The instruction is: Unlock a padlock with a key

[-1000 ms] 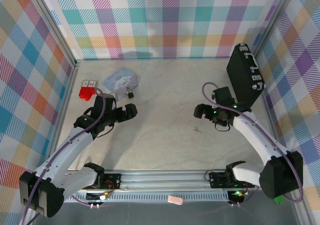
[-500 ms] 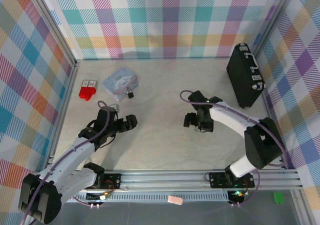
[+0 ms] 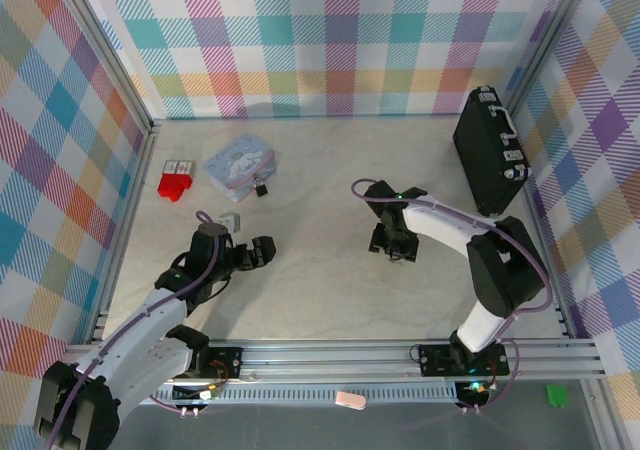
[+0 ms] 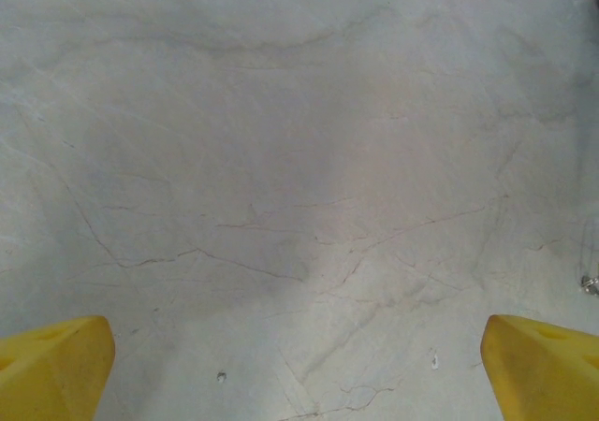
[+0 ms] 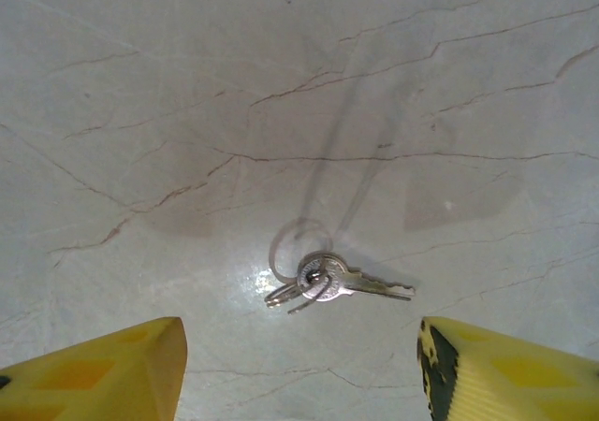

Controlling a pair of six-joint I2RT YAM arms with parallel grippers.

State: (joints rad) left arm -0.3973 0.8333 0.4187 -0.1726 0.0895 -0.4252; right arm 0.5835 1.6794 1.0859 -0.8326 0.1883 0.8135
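Note:
The key [image 5: 343, 282] is a small silver key on a ring with a clear loop, lying flat on the marble table. My right gripper [image 5: 301, 384] hovers open just above it, with the key a little beyond the gap between its yellow fingertips [image 5: 103, 372]. In the top view the right gripper [image 3: 394, 244] points down at mid-table. The padlock [image 3: 260, 187], tiny and dark, lies beside the pastel tin [image 3: 238, 162] at the back left. My left gripper [image 3: 258, 251] is open over bare table, well short of the padlock; its yellow fingertips [image 4: 54, 365] stand wide apart.
A big black hard case [image 3: 490, 150] leans at the back right wall. A red object [image 3: 173, 183] lies at the far left by the frame rail. A small pale block [image 3: 231, 220] sits just behind my left wrist. Checked walls enclose the table.
The right arm swung left from near the case and folded in, bringing its gripper over the key. The left arm drew back toward the near edge, away from the padlock.

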